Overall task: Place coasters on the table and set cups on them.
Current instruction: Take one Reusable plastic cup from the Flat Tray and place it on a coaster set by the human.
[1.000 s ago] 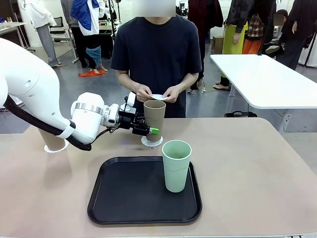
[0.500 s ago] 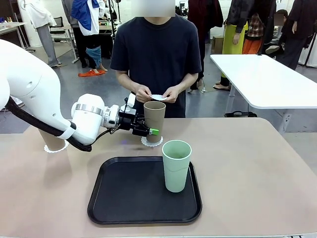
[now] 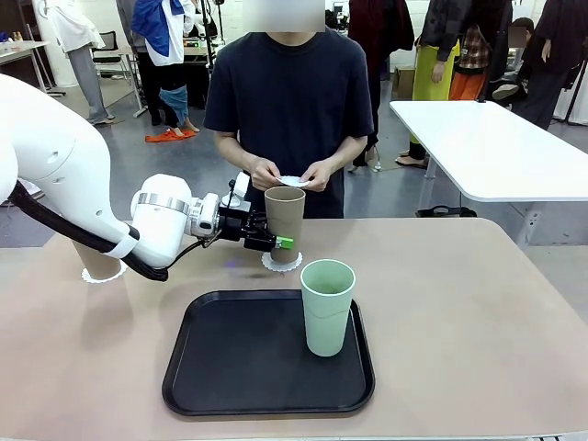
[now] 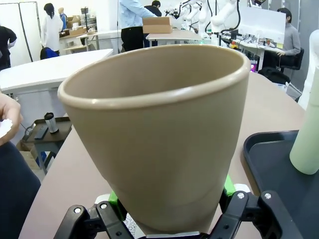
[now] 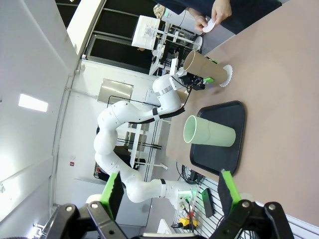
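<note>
A black rounded tray (image 3: 230, 367) lies on the beige matte counter (image 3: 459, 303), with the pale mint cup (image 3: 327, 308) upright at its right side. Just beyond it, the left claw (image 3: 274, 234) is clamped on a tapered tan cup (image 3: 285, 219) over a lacy white coaster (image 3: 281, 262); whether they touch is unclear. Right behind the cup's rim, the person's hands (image 3: 268, 173) hold 1 paper coaster (image 3: 292, 180). Far left, a 2nd tan cup (image 3: 96, 261) stands on a scalloped coaster (image 3: 103, 275). The right claw (image 5: 169, 191) gapes wide, holding nothing.
</note>
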`<control>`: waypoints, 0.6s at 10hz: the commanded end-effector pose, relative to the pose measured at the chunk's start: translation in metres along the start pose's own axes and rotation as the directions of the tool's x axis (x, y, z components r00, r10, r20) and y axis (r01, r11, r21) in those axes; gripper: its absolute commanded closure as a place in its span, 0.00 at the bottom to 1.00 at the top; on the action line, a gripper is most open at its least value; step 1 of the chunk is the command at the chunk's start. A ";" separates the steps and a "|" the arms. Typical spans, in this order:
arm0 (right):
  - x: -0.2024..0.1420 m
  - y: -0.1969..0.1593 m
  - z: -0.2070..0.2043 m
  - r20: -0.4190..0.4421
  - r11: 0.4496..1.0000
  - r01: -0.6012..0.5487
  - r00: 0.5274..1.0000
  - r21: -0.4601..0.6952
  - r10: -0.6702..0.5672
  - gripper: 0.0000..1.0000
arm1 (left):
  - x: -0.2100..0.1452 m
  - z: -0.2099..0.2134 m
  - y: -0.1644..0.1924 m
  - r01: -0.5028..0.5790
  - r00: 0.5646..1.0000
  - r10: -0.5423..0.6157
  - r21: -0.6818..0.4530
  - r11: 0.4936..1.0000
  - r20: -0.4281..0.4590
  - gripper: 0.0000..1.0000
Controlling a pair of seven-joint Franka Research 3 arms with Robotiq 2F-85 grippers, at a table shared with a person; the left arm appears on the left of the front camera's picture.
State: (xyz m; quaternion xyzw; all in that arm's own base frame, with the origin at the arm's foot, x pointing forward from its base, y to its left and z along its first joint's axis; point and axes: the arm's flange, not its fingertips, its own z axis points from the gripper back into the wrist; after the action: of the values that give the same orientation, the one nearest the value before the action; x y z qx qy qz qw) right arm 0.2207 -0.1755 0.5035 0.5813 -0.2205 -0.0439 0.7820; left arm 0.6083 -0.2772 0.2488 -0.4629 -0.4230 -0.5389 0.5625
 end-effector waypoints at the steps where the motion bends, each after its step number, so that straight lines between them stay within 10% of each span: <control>1: 0.001 0.000 -0.002 0.014 1.000 0.004 1.000 0.007 -0.004 0.00 | -0.002 0.000 -0.002 -0.041 0.998 0.041 0.007 0.999 0.042 0.17; 6: 0.001 0.000 -0.002 0.014 1.000 0.004 1.000 0.007 -0.004 0.00 | -0.004 0.004 0.003 0.006 1.000 -0.006 0.018 1.000 0.001 0.17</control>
State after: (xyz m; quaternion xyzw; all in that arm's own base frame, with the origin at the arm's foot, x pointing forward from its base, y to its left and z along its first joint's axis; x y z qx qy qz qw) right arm 0.2207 -0.1755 0.5035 0.5813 -0.2205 -0.0439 0.7820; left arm 0.6098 -0.2719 0.2476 -0.4670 -0.4225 -0.5297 0.5681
